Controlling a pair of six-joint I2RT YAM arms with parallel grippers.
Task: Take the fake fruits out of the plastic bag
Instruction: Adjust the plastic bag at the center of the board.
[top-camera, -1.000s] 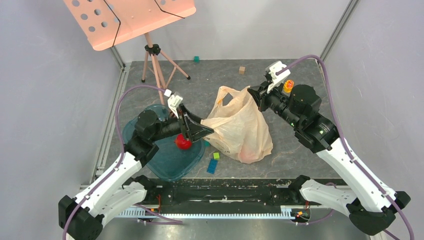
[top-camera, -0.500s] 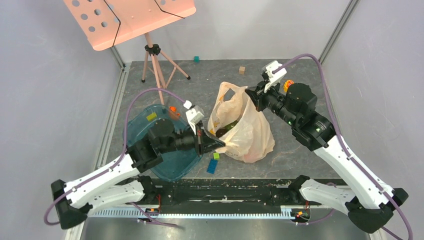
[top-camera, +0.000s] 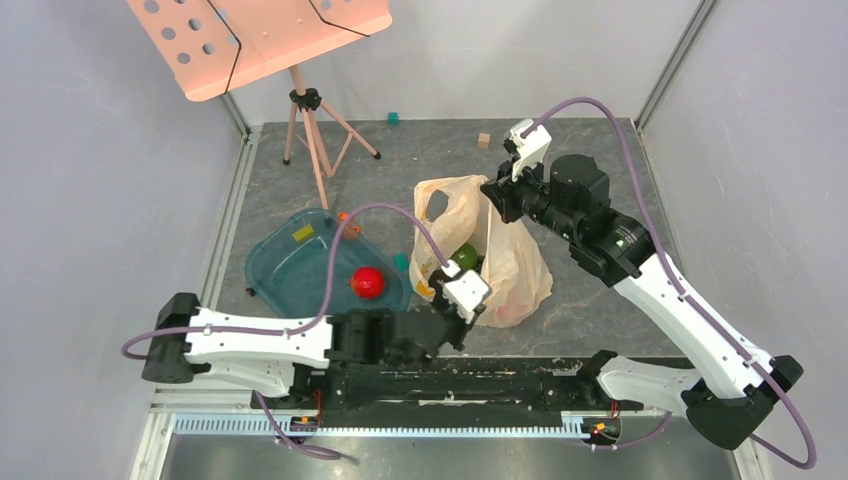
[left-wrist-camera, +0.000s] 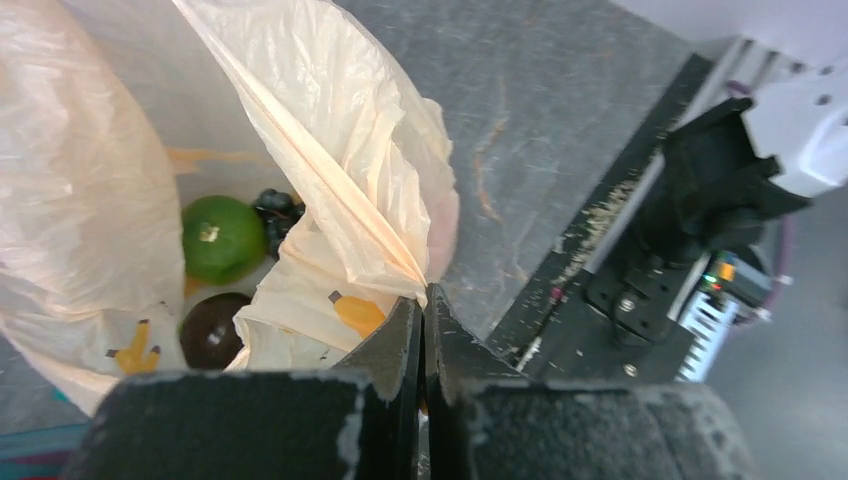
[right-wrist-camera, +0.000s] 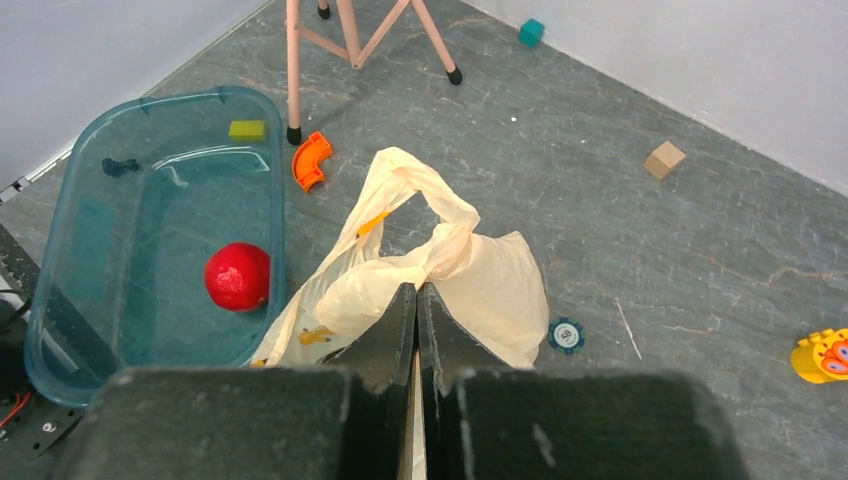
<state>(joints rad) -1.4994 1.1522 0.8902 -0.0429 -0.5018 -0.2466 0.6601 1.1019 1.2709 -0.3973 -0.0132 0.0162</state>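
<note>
You hold the plastic bag at two spots.
Left end effector pinches its rim, grapes just beyond (inside); right end effector pinches a handle, red apple left of it in the tray.

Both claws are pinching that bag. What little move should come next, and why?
Probably draw the left gripper back toward the near edge to spread the mouth. It and the right gripper each pinch the plastic bag rim, and grapes and a green fruit lie inside.
</note>
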